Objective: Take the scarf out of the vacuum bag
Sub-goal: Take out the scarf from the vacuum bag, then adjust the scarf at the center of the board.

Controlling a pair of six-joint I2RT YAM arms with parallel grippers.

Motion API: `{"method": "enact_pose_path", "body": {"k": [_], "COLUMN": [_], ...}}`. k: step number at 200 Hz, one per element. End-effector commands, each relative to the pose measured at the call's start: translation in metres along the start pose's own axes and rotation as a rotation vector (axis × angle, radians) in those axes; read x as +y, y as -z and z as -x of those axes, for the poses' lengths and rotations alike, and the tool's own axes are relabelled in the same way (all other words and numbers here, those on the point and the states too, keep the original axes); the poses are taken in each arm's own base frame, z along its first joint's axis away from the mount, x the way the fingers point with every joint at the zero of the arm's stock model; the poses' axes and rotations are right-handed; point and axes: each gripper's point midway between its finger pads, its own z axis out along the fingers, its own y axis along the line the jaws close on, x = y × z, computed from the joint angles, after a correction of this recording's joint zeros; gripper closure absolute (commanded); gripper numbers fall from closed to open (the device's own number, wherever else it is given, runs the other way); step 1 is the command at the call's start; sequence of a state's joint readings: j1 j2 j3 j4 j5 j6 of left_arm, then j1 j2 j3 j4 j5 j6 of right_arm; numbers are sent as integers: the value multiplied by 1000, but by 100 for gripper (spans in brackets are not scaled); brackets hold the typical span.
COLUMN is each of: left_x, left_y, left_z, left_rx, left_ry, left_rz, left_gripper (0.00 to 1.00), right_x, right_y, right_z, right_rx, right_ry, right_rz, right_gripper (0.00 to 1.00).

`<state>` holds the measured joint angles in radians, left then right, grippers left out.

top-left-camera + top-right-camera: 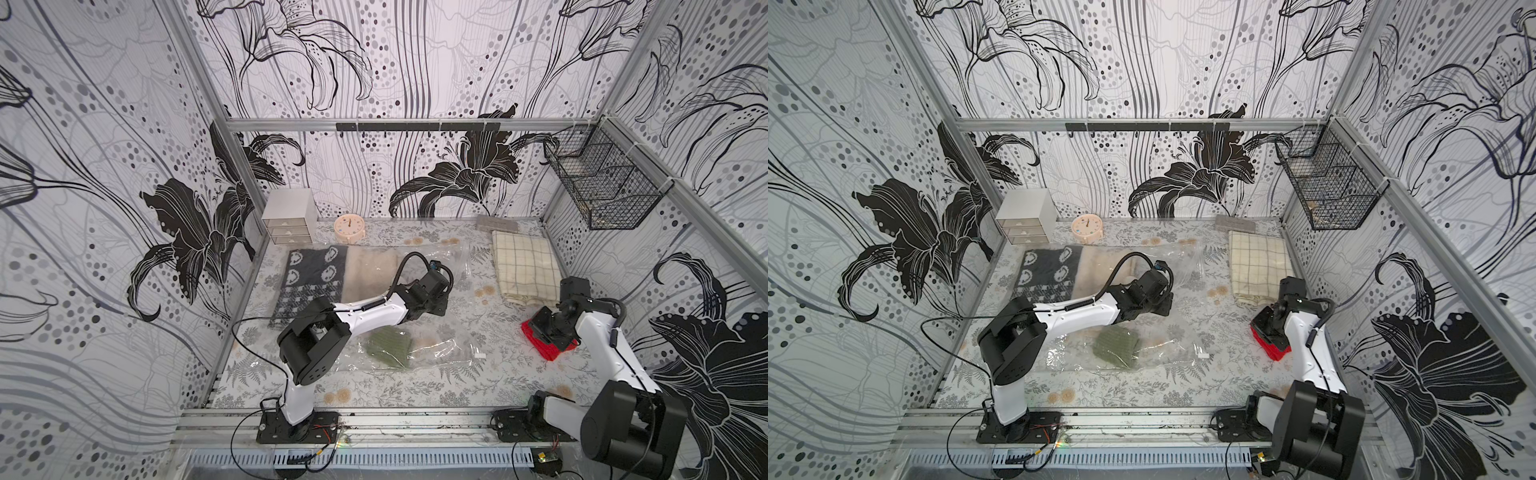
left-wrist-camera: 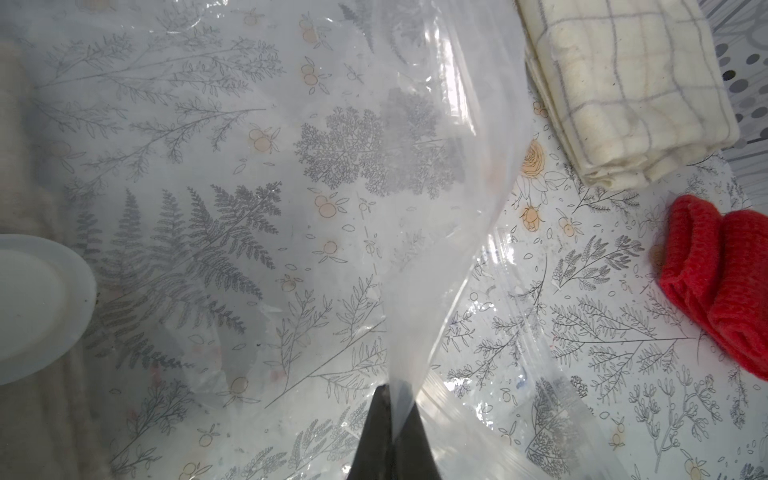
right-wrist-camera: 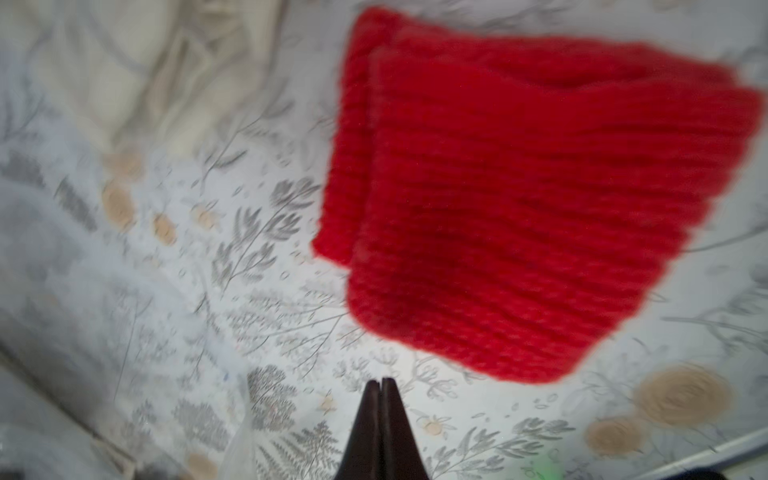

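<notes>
A: Where is the scarf (image 3: 519, 208) seen?
B: Outside the bag (image 2: 436, 166), near the cloth (image 2: 631, 83). It is judged soft and light, best pinched at a fold. Bag film is pinched by the left gripper (image 2: 392, 399); the right gripper (image 3: 380, 386) is pressed together, empty.

That vacuum bag (image 2: 436, 208) is clear, glossy, crinkly plastic; red scarf (image 3: 519, 199) is chunky ribbed knit, matt and fuzzy; checked cloth (image 2: 623, 83) looks soft.

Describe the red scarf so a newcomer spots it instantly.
Find the wire basket on the right wall, then look down to the table. Nearer the robot than the cream checked cloth lies the red scarf, folded. It's the only bright red item; the green knit lies farther left.
</notes>
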<state>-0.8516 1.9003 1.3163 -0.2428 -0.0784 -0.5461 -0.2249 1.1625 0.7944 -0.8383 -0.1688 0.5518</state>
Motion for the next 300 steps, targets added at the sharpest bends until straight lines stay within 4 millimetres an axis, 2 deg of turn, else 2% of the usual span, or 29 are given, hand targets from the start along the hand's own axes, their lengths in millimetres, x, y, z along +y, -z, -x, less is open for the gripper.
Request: {"method": "enact_pose_path", "body": {"k": [1,14,25,70,124,166,232,273,300], "left_x": [-2,-3,-4,-3,-1,0,4,4,5], "left_y": [2,0,-2,-4,-8,-9,-11,-12,-11], "left_z": [18,17,16,11,4,1,1,0,1], "left_rx": [-40,-38,-32,-25,-15,-9,-10,-5,-5], "left_ry": [2,5,13,29,31,27,19,13,7], "left_rz": [0,-3,-7,-10,-1,3,17,17,22], "left_gripper": [100,100,100,100,100,100,100,100,100], "right_x": [50,71,73,28,3,4,-12,-21,-15], "right_y": [3,3,-3,-33,-49,-57,-64,-59,-61], "right_z": [-14,-20,-24,-29,-10,4,18,40,52], "right_rx": [27,38,57,141,111,101,97,54,35], "right_ry": [147,203,228,187,146,163,141,107,98], "right_rz": [204,274,253,-15,-210,-247,-324,-338,-304], "right_gripper": [100,100,100,100,100,100,100,100,100]}}
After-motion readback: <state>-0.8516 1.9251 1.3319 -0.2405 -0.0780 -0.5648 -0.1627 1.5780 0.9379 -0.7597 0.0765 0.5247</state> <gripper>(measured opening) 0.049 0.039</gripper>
